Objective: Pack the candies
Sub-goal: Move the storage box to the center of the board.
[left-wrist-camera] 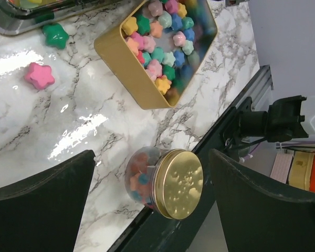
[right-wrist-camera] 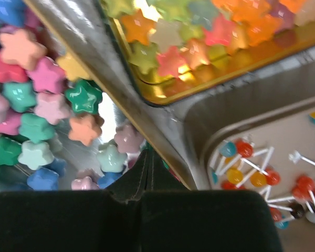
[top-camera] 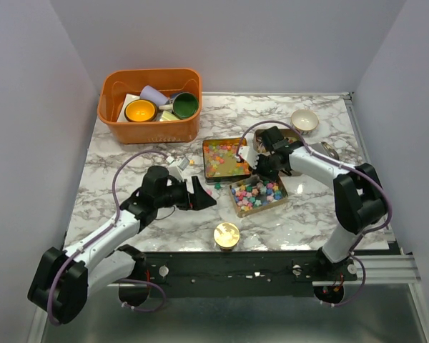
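Though near candies (left-wrist-camera: 155, 67), lidded jar (left-wrist-camera: 165, 181) apart.

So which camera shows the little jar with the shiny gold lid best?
The left wrist view: the small clear jar with the round gold lid appears large and from the side, with coloured sweets showing through its wall. The top view shows only its lid from above, small. The right wrist view does not show it.

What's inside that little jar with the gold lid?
Through its clear wall the jar shows pink, orange and blue candies. The gold lid covers the top, hiding the rest.
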Robot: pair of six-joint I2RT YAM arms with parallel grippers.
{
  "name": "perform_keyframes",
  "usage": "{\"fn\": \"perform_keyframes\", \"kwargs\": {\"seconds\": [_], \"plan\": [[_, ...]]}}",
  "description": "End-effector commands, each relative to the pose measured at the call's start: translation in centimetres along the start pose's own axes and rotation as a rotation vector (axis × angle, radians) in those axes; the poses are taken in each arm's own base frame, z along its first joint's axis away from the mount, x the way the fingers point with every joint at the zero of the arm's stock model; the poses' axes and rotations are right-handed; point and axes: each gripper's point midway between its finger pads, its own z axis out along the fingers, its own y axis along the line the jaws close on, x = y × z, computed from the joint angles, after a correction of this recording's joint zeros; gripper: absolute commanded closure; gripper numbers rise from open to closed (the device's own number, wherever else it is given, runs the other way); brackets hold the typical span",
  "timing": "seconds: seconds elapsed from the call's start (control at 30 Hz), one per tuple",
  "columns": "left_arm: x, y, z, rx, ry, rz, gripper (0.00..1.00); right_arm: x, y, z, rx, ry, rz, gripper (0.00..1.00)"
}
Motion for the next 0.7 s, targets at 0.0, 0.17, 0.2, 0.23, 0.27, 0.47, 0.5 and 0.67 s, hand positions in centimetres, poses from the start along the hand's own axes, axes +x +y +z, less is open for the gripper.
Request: {"fn": "perform_keyframes", "kwargs": {"seconds": [0.0, 0.17, 0.2, 0.23, 0.27, 0.47, 0.5, 0.67], "plan": [[-1.7, -1.9, -0.7, 0.056, -0.050, 0.209, 0.02, 0.1, -3.2, -0.3, 0.107, 0.016, 0.020, 0.99], [-1.1, -4.6, -2.6, 0.143, -0.039, 0.496, 0.01, 2.1, -4.0, -0.7, 0.150, 0.064, 0.047, 0.99], [-1.0, -5.1, -3.0, 0.157, -0.046, 0.559, 0.01, 2.9, -4.4, -0.8, 0.160, 0.074, 0.067, 0.99], [-0.4, -4.7, -3.2, 0.154, -0.020, 0.649, 0.01, 3.4, -4.7, -1.0, 0.165, 0.079, 0.077, 0.99], [0.1, -5.2, -3.4, 0.186, 0.000, 0.697, 0.01, 3.8, -5.0, -1.2, 0.174, 0.086, 0.087, 0.99], [4.4, -4.8, -3.4, 0.277, 0.100, 0.980, 0.01, 5.1, -6.5, -3.2, 0.198, 0.071, 0.146, 0.99], [4.4, -4.9, -3.4, 0.274, 0.084, 1.007, 0.01, 4.5, -6.5, -3.6, 0.187, 0.050, 0.149, 0.99], [6.7, -6.2, -3.2, 0.344, 0.091, 1.147, 0.01, -0.5, -3.4, -8.5, 0.044, -0.135, 0.171, 0.98]]}}
